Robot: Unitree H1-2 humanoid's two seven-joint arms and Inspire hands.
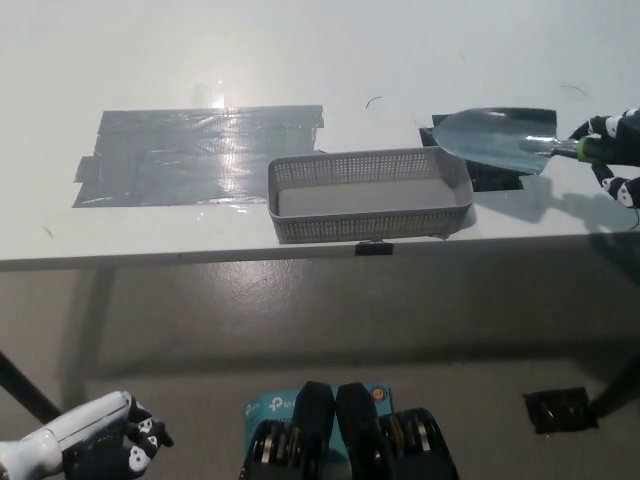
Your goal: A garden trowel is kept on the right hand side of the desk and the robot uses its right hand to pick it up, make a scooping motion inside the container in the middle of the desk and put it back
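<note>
Shiny metal trowel (495,140) — blade pointing left — pokes over the right end of the grey perforated container (370,227).

Bright light washes my desk (300,50) almost white toward twelve o'clock, and glare streaks the grey tape (200,150) at ten. My trowel (495,138) gleams at two o'clock, its edges slightly soft.
</note>
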